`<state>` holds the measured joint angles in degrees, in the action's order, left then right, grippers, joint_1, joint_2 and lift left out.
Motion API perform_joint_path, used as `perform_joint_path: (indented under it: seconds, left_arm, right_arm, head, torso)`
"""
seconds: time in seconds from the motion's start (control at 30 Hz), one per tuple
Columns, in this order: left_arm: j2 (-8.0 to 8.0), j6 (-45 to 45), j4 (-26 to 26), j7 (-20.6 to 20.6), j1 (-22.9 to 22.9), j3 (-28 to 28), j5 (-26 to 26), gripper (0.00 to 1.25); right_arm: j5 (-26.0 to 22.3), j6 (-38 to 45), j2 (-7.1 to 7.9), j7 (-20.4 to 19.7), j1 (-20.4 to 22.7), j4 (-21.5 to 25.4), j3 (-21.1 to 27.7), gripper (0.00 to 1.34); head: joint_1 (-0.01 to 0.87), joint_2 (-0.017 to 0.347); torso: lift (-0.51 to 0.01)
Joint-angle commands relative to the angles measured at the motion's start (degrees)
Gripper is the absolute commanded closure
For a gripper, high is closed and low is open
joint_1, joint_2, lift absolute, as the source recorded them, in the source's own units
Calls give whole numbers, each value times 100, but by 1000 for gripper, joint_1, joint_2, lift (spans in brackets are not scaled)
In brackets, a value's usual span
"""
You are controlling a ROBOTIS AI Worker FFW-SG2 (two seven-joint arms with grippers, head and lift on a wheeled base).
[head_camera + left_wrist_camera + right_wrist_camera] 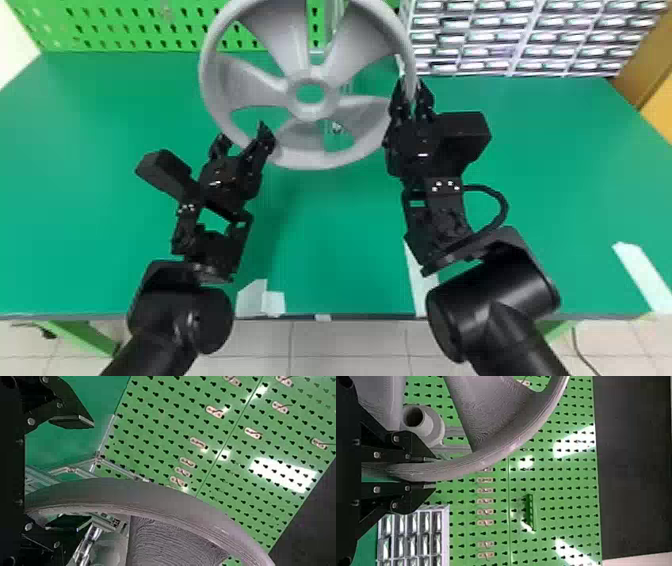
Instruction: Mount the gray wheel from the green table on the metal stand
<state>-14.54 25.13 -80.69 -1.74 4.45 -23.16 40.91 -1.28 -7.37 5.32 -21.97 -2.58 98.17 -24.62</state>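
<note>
Gray wheel [302,113] stands between the two grippers, with its spokes and open hub seen from the head, and the hub is forward from the left fingertips and to the left side of the right ones. Right gripper [412,88] has its fingers closed on the side of the rim, one finger on each face, and the right wrist view shows the rim passing between them. Left gripper [244,137] is at the near left part of the rim; its fingers are spread wide, and the rim runs in the space between them. In the left wrist view, one finger is well apart from the rim, and the other is partly hidden behind it, so I cannot tell if that one is touching. Metal stand [123,470] shows its bars beyond the left fingers, close behind the wheel. Green bench [75,175] is below the wheel and both grippers. Farther forward than the fingers there is a green pegboard [145,42], and ahead of the right fingers, more to the right, a set of small drawers [465,36]. White tape [252,298] lies at the near edge, behind the left fingers.
</note>
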Motion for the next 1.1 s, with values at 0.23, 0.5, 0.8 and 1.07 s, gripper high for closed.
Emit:
perform_joint_path:
  seconds: [0.23,0.5,0.8,1.07]
  left_arm:
    - [-5,71,-114,33,-5,57,-39,407]
    - [-5,71,-246,25,-84,171,-57,475]
    - [-14,-61,-281,-28,-111,171,-110,680]
    - [-14,-290,-298,112,-5,119,-101,713]
  right_arm:
    - [-22,43,-5,0,4,-17,27,1107]
    - [-30,87,-31,0,21,-17,89,1107]
    - [-48,139,-49,0,21,-17,115,1107]
    - [-48,148,-40,0,-5,-17,62,1107]
  head:
    - [867,52]
    - [867,52]
    - [867,52]
    - [867,52]
  torso:
    - [-100]
    - [-100]
    - [-100]
    - [-100]
